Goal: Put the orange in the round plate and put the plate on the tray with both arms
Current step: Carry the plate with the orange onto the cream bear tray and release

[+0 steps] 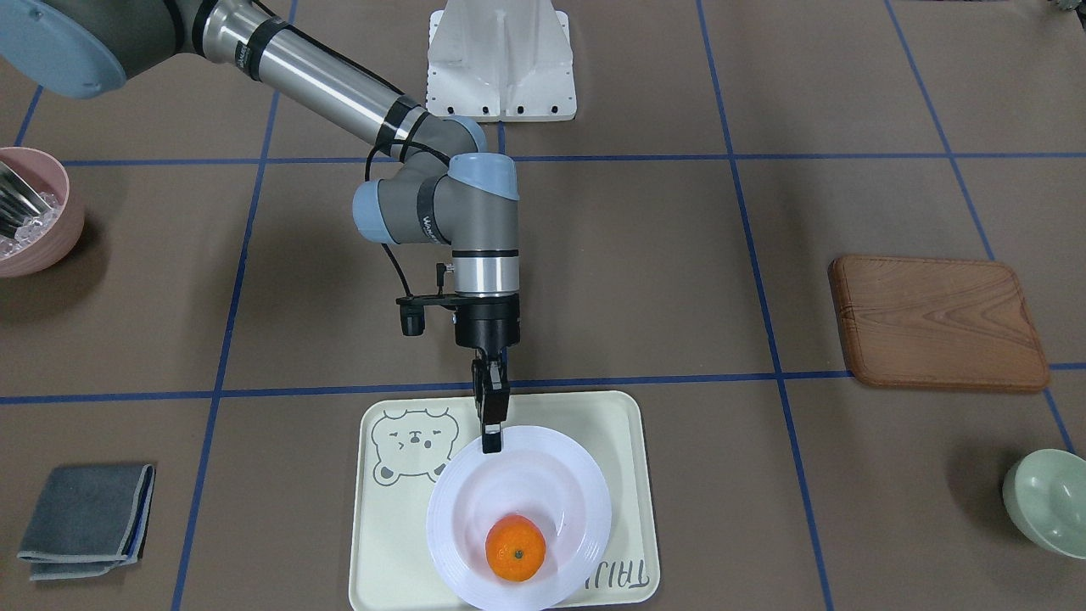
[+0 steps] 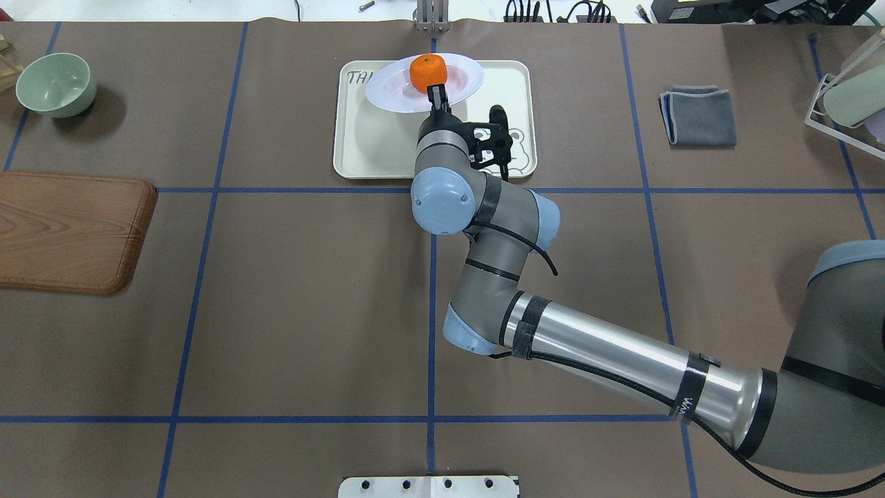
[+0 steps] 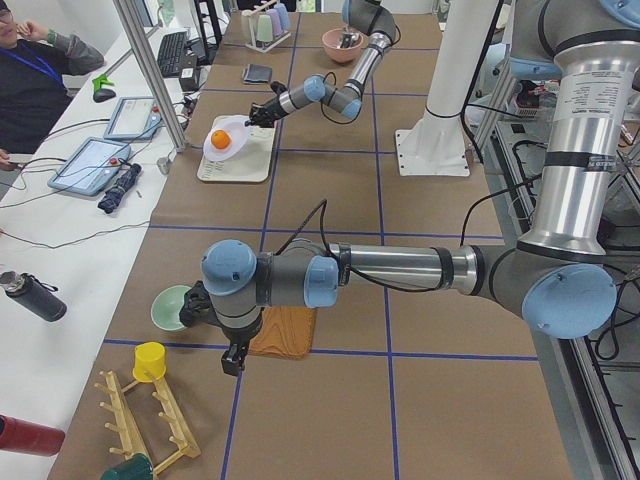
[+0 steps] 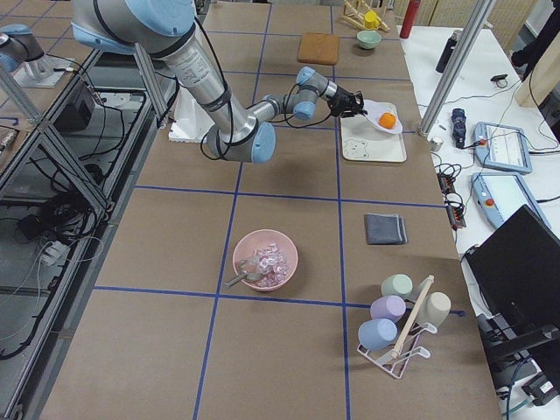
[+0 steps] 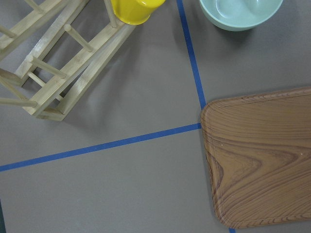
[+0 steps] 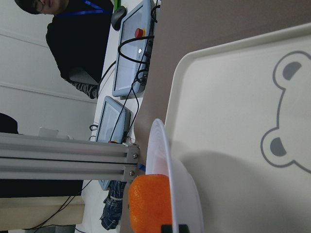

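The right gripper has its black jaws pinched narrow on the ridged rim of the glossy white round plate, gripping the side nearest the robot. The small bright-orange mandarin sits in the plate's well, toward the side away from the fingers. The plate hangs tilted over the lettered end of the pale cream rectangular tray, beside the grey bear-face drawing, and casts a shadow on the tray. Whether its low edge touches the tray cannot be told. The left gripper hovers well apart over the table, near the brown wooden board and the pale green bowl. Whether its jaws are apart or together cannot be told.
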Controlling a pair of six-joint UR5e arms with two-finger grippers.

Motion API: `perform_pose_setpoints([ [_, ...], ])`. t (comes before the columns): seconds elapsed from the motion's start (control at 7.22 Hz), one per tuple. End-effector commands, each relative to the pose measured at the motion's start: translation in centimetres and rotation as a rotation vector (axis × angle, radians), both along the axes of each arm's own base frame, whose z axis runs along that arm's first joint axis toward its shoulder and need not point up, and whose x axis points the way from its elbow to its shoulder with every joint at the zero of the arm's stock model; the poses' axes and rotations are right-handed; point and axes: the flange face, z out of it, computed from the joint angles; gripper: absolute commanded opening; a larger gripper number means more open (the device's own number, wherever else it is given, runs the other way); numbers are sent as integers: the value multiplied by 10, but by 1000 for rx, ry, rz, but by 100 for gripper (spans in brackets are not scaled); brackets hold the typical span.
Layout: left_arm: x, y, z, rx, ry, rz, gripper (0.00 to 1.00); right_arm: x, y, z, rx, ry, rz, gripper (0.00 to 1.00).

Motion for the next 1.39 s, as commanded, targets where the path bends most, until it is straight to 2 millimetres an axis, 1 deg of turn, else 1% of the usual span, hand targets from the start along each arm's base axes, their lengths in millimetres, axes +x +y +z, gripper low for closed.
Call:
perform_pose_setpoints([
  [0.0, 0, 0, 0, -1, 0, -1, 98, -6, 7, 9, 24, 90, -45, 99],
  [0.14, 0, 0, 0, -1, 0, -1, 98, -6, 26, 21, 55, 151, -105, 100],
  [0.28, 0, 0, 0, -1, 0, -1, 98, 11, 43, 14, 108, 186, -191, 100],
  [0.42, 0, 0, 0, -1, 0, -1, 98, 27, 59, 16, 123, 271, -299, 100],
  [0.55, 0, 0, 0, -1, 0, -1, 98, 38, 64, 8, 106, 404, -450, 100],
  [0.69, 0, 0, 0, -1, 0, -1, 98, 69, 60, 15, 134, 542, -638, 100],
  [0.83, 0, 0, 2, -8, 1, -2, 98, 120, 47, 46, 168, 665, -818, 100],
  [0.97, -1, 1, 1, -14, 1, -5, 98, 187, 18, 75, 183, 764, -991, 100],
  [1.11, -1, 2, 1, -16, 3, -5, 98, 261, -14, 95, 207, 848, -1130, 100],
  [1.25, -1, 2, -1, -12, 3, -5, 98, 346, -36, 121, 255, 914, -1260, 100],
])
